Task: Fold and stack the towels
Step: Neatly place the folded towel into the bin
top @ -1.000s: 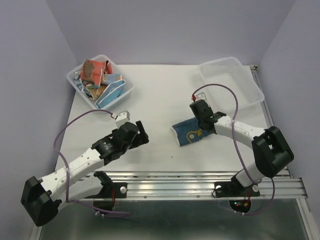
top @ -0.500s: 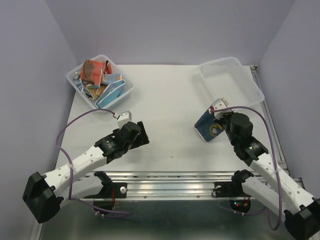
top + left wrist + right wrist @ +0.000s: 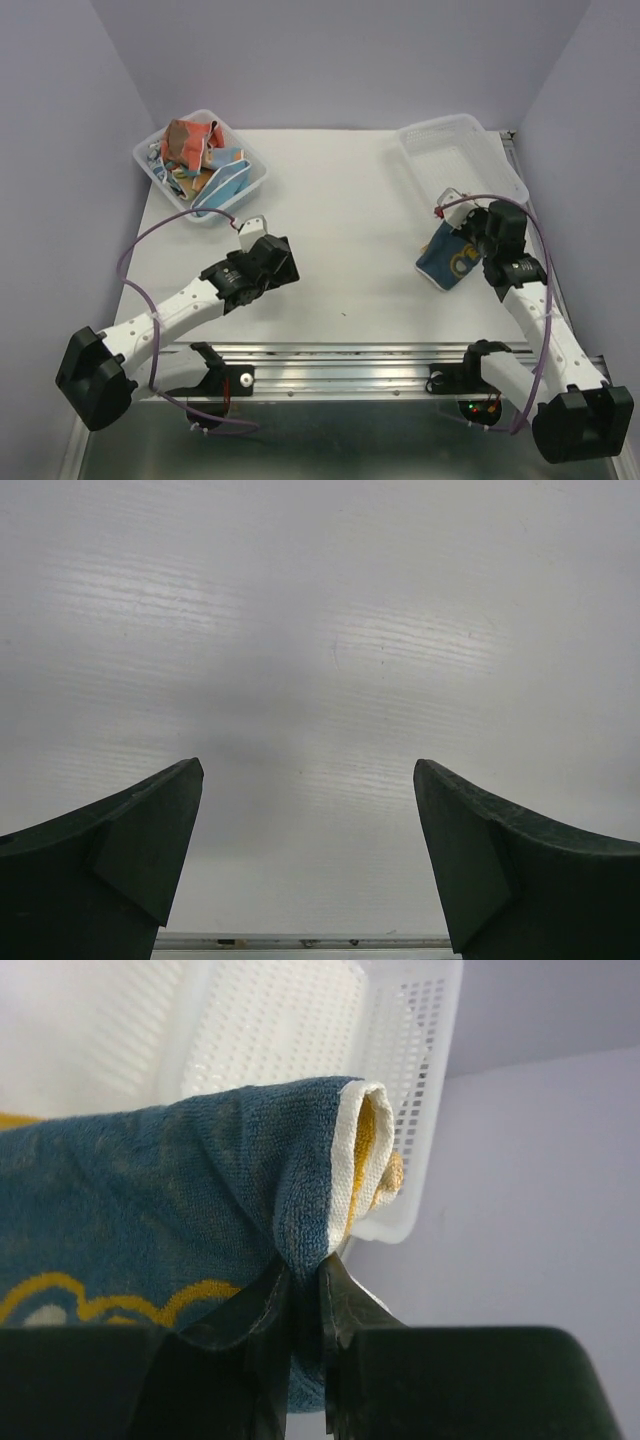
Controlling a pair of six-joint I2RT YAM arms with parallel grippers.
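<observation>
Nearest the bases, the left gripper (image 3: pixel 308 777) hangs over the white table (image 3: pixel 350 200) with its jaws wide apart, holding nothing. Farther out on the right, the right gripper (image 3: pixel 300 1278) has its jaws pinched on a folded edge of a blue towel (image 3: pixel 150 1170) with a yellow pattern, held just in front of a clear basket (image 3: pixel 506 188). At the far left, a second basket (image 3: pixel 252 184) holds a heap of other towels (image 3: pixel 192 147) in orange, red and blue.
</observation>
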